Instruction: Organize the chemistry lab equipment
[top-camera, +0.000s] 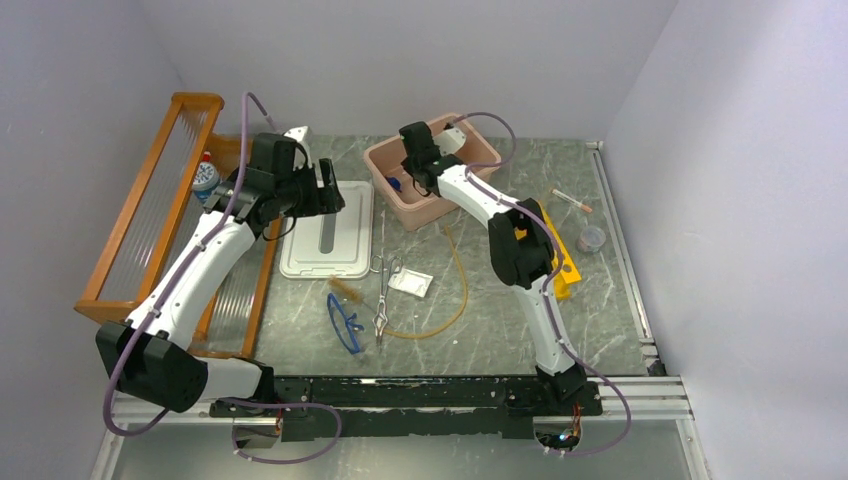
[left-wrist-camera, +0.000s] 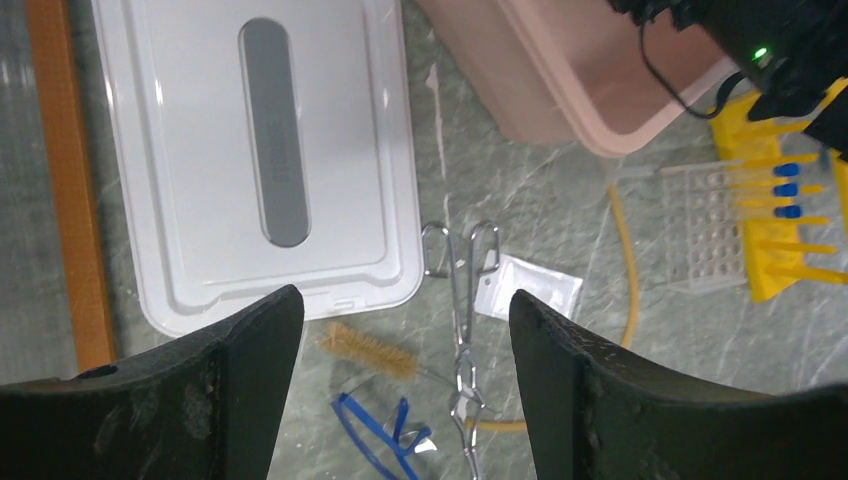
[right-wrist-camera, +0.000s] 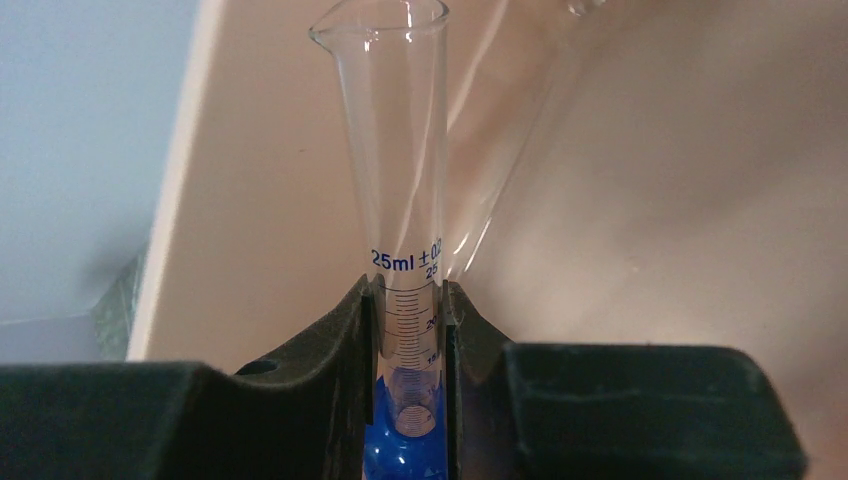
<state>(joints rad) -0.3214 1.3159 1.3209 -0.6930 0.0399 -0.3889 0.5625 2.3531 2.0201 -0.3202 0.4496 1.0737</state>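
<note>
Grey-green marbled stone forms the bench (top-camera: 480, 350), walled in pale grey. The left end effector (left-wrist-camera: 402, 295) hangs over it with its dark fingers wide apart, holding nothing. Closest beneath it, between the fingers, lie blue-framed clear safety glasses (left-wrist-camera: 375, 435), a fuzzy tan brush (left-wrist-camera: 365, 350) and thin metal forceps (left-wrist-camera: 462, 300) with looped handles. A flat white packet (left-wrist-camera: 530, 285) touches the forceps on the side of the right finger. Beyond the left finger lies a flat white plastic lid (left-wrist-camera: 160, 150) with a grey oval inset, and past that runs the orange wooden shelf (left-wrist-camera: 70, 200). Off past the right finger curves a tan rubber tube (left-wrist-camera: 625, 260), then a clear gridded rack (left-wrist-camera: 705, 235) and a yellow rack (left-wrist-camera: 790, 270) with blue-capped tubes (left-wrist-camera: 787, 190) lying across it.

Farther out, the right end effector (right-wrist-camera: 410, 300) sits inside the smooth pink tub (right-wrist-camera: 650, 200), clamped on a narrow glass graduated cylinder (right-wrist-camera: 395, 150) with a blue base. The cylinder extends straight ahead of the fingers. Another clear glass piece (right-wrist-camera: 520, 150) leans just beside it.
</note>
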